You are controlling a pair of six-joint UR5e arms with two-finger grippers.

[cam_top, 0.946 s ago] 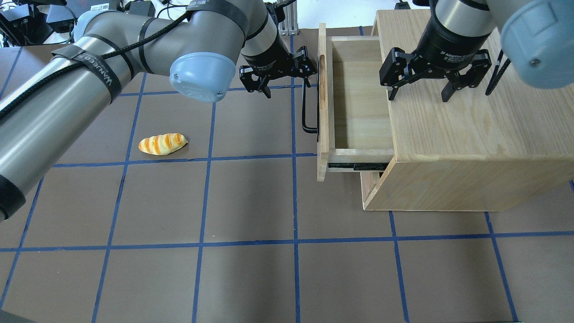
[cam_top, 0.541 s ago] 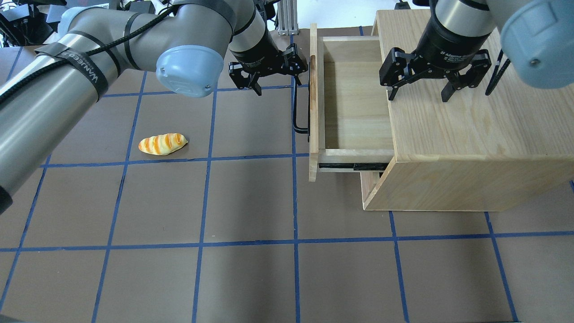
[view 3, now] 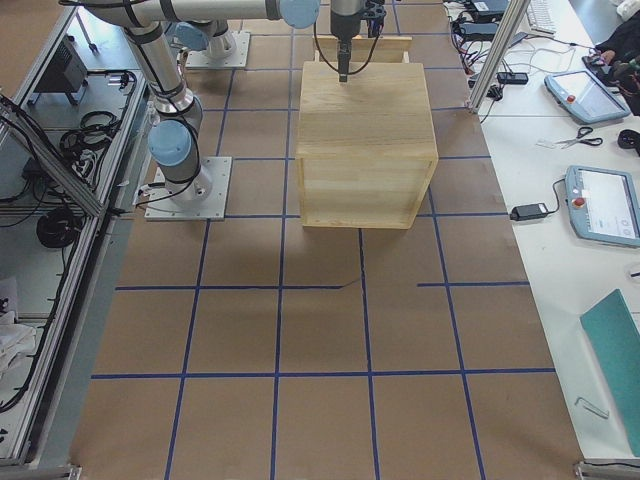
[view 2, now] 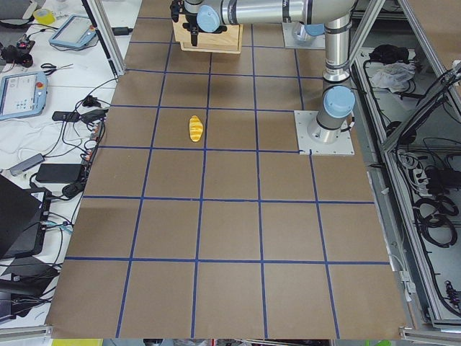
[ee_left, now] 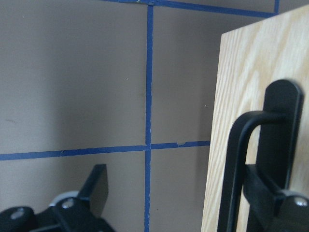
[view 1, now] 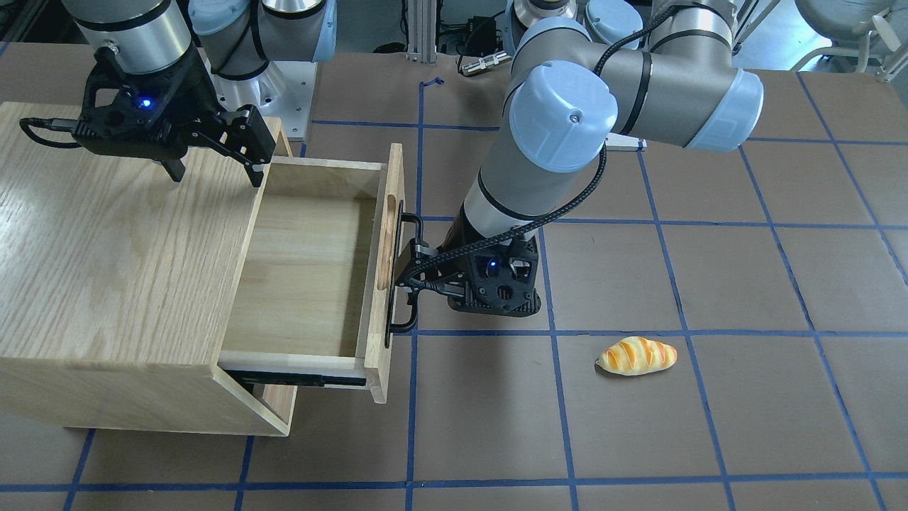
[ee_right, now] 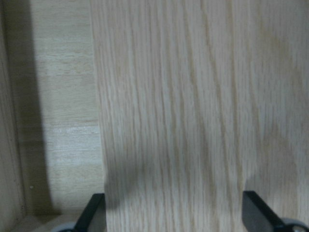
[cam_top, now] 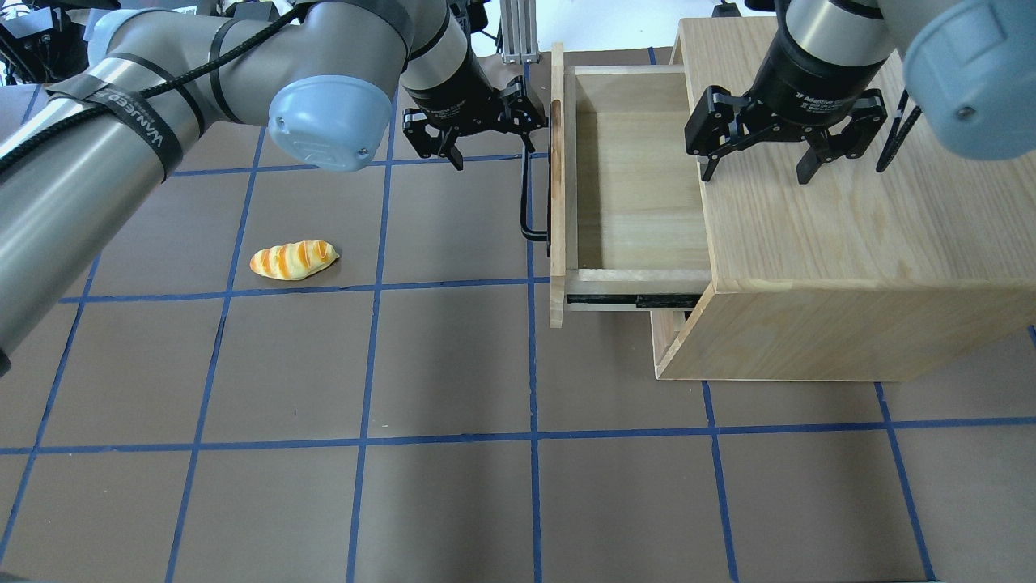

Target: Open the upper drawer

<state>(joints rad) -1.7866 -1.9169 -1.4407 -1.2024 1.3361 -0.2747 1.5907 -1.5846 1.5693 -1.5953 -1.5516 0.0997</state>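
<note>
The upper drawer (cam_top: 639,186) stands pulled well out of the wooden cabinet (cam_top: 850,227), and its inside is empty. Its front panel (view 1: 386,234) bears the black bar handle (cam_top: 526,202). My left gripper (cam_top: 492,154) points down beside the front panel, jaws open. In the left wrist view, one finger (ee_left: 270,198) sits between the handle (ee_left: 236,169) and the panel, and the other finger (ee_left: 96,186) hangs over the table. My right gripper (cam_top: 757,174) is open, with its fingertips at the cabinet top near the front edge (ee_right: 193,121).
A toy bread loaf (cam_top: 293,260) lies on the brown mat to the robot's left of the drawer; it also shows in the front-facing view (view 1: 637,355). A plain lower front panel (cam_top: 668,340) sits under the drawer. Blue tape lines grid the table.
The drawer has slid further out of the cabinet, leftward in the overhead view. My left gripper moved the same way with its finger behind the handle. The right gripper has not moved.
</note>
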